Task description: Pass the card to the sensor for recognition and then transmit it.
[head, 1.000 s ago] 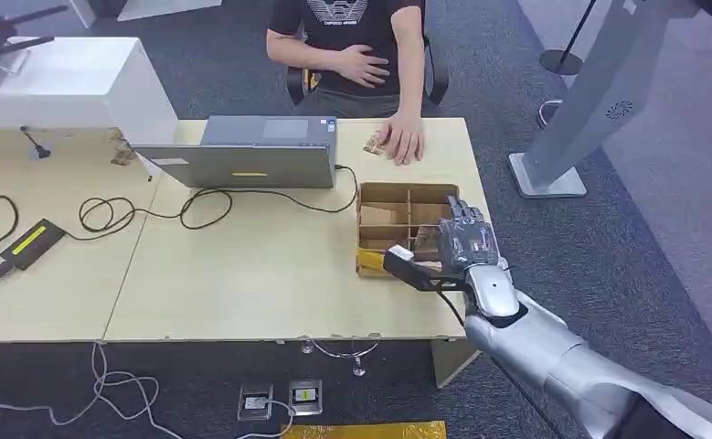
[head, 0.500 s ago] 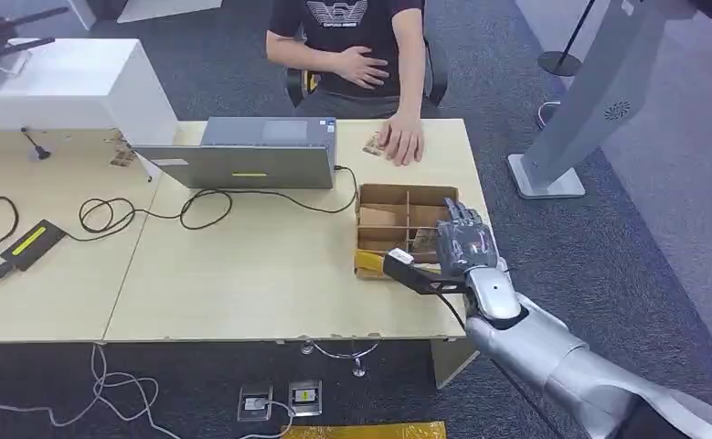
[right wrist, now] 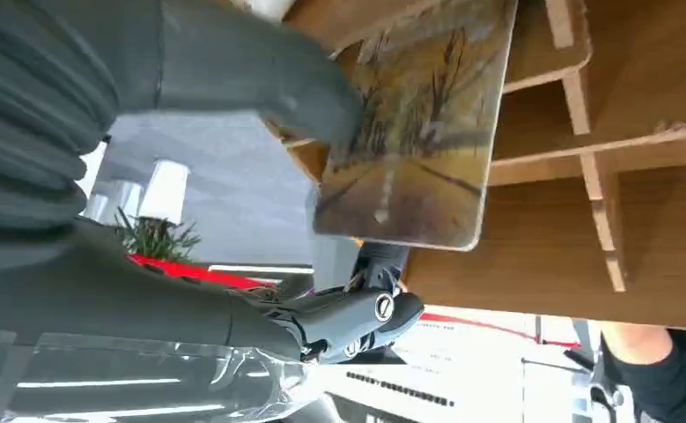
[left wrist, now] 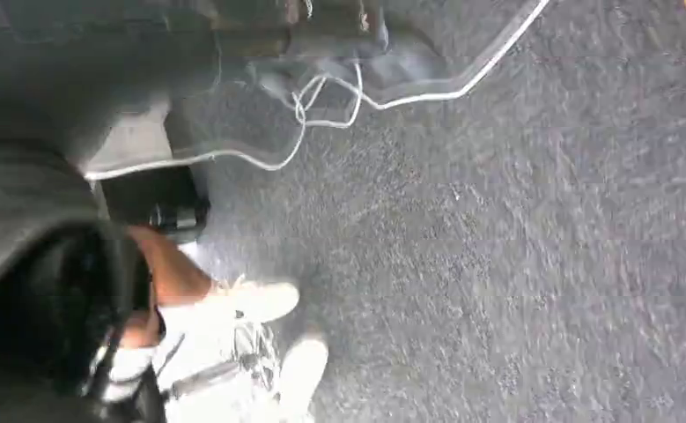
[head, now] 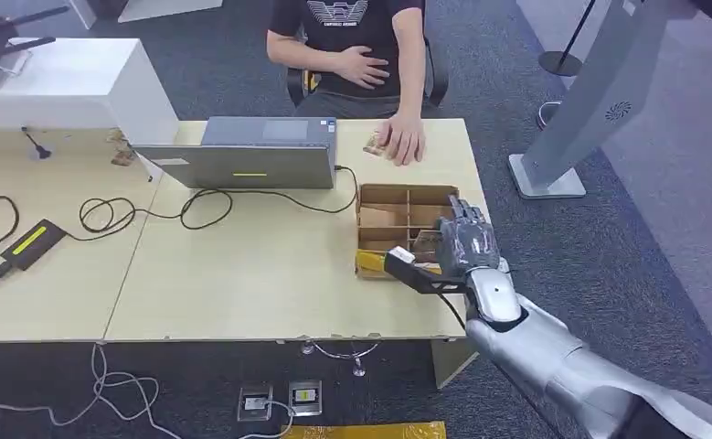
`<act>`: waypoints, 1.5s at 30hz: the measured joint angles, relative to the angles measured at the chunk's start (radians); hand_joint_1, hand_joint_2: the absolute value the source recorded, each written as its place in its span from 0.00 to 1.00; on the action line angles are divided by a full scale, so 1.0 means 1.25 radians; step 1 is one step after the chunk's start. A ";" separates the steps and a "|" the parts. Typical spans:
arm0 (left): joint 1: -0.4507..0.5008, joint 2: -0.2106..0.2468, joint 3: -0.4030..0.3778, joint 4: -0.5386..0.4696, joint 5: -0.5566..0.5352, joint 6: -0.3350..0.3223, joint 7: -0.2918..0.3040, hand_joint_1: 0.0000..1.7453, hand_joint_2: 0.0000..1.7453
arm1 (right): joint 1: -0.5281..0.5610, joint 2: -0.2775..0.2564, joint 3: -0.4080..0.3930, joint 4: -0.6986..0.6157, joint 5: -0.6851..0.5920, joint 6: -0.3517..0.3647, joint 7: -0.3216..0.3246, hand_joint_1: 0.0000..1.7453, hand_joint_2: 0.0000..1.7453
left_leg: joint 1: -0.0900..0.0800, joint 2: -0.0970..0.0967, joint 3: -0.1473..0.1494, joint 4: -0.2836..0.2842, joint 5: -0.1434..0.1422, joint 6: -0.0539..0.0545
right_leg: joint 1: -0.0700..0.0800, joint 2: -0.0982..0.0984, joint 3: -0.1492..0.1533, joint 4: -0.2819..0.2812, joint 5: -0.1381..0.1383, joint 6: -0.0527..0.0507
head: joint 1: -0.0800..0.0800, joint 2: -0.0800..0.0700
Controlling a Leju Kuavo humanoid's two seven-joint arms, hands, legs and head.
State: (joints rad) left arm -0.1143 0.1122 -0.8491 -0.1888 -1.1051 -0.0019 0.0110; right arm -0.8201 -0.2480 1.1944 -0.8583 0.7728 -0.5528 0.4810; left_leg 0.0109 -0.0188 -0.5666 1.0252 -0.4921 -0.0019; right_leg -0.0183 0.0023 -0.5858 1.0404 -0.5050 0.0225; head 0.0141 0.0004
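Note:
My right hand [head: 467, 241] hovers over the near right part of a brown cardboard box [head: 407, 190] with dividers, at the table's right end. In the right wrist view the thumb [right wrist: 233, 75] and fingers pinch a card [right wrist: 418, 132] printed with a yellowish landscape, held just above the box's compartments [right wrist: 586, 264]. A flat black device [head: 32, 241] with a yellow stripe lies far left on the table. My left hand [left wrist: 40, 264] is a dark blur hanging over the carpet, and how its fingers lie cannot be made out.
A person sits behind the table, one hand [head: 405, 139] resting on the tabletop over a small card [head: 373, 144]. A grey laptop [head: 251, 155] and looping black cables [head: 151, 212] lie left of the box. A grey stand [head: 599, 101] rises at the right.
My right hand has stayed over the box with the card, shifting only slightly. The person has not moved.

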 joint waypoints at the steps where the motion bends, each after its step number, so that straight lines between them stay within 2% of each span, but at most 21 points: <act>1: 0.002 0.000 0.009 0.000 0.014 0.002 0.010 0.00 0.00 | 0.000 0.000 0.000 -0.001 0.006 0.000 0.003 0.00 1.00 | 0.000 0.000 0.000 0.000 0.000 0.000 | 0.000 0.000 0.000 0.000 0.000 0.000 | 0.000 0.000; 13: 0.016 -0.001 0.097 0.000 0.103 0.034 0.071 0.00 0.00 | -0.013 -0.001 -0.001 -0.002 0.034 -0.007 0.000 0.00 1.00 | 0.000 0.000 0.000 0.000 0.000 0.000 | 0.000 0.000 0.000 0.000 0.000 0.000 | 0.000 0.000; 16: 0.018 -0.003 0.128 0.000 0.158 0.060 0.101 0.00 0.00 | -0.015 -0.001 -0.001 -0.003 0.039 0.000 0.000 0.00 1.00 | 0.000 0.000 0.001 0.000 0.000 0.000 | 0.000 0.000 0.000 0.000 0.000 0.000 | 0.000 0.000; 20: 0.022 -0.009 0.200 0.000 0.289 0.122 0.173 0.00 0.00 | -0.019 -0.001 -0.001 -0.006 0.042 0.013 0.000 0.00 1.00 | 0.000 0.000 0.001 0.000 0.000 0.000 | 0.000 0.000 0.000 0.000 0.000 0.000 | 0.000 0.000; 25: 0.027 -0.016 0.268 0.001 0.348 0.156 0.209 0.00 0.00 | -0.021 -0.001 -0.001 -0.015 0.056 0.028 0.007 0.00 1.00 | 0.000 0.000 0.000 0.000 0.000 0.000 | 0.000 0.000 0.000 0.000 0.000 0.000 | -0.001 0.000; 29: 0.030 -0.024 0.332 0.001 0.397 0.192 0.237 0.00 0.00 | -0.034 -0.002 -0.002 -0.027 0.065 0.066 0.011 0.00 1.00 | 0.000 0.000 0.000 0.000 0.000 0.000 | 0.000 0.000 0.000 0.000 0.000 0.000 | 0.000 0.000; 35: 0.032 -0.034 0.406 0.005 0.424 0.217 0.249 0.00 0.00 | -0.063 -0.011 -0.002 -0.053 0.105 0.110 0.032 0.00 1.00 | 0.000 0.000 0.000 0.000 0.000 0.000 | 0.000 0.000 0.000 0.000 0.000 0.000 | 0.000 0.000; 41: 0.035 -0.042 0.476 0.008 0.485 0.258 0.268 0.00 0.00 | -0.128 -0.043 -0.011 -0.141 0.159 0.238 0.072 0.00 1.00 | 0.000 0.000 0.000 0.000 0.000 0.000 | 0.000 0.000 0.000 0.000 0.000 0.000 | 0.000 0.000; 45: 0.036 -0.053 0.538 0.010 0.578 0.317 0.283 0.00 0.00 | -0.170 -0.065 -0.014 -0.193 0.170 0.281 0.090 0.00 1.00 | 0.000 0.000 0.000 0.000 0.000 0.000 | 0.000 0.000 -0.001 0.000 0.000 0.000 | 0.000 0.000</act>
State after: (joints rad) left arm -0.0688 0.0461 -0.1761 -0.1766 -0.3825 0.3949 0.3647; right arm -1.0321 -0.3292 1.1769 -1.0991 0.9857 -0.2014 0.5936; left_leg 0.0108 -0.0186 -0.5669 1.0254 -0.4921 -0.0020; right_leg -0.0183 0.0026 -0.5865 1.0404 -0.5047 0.0221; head 0.0137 0.0000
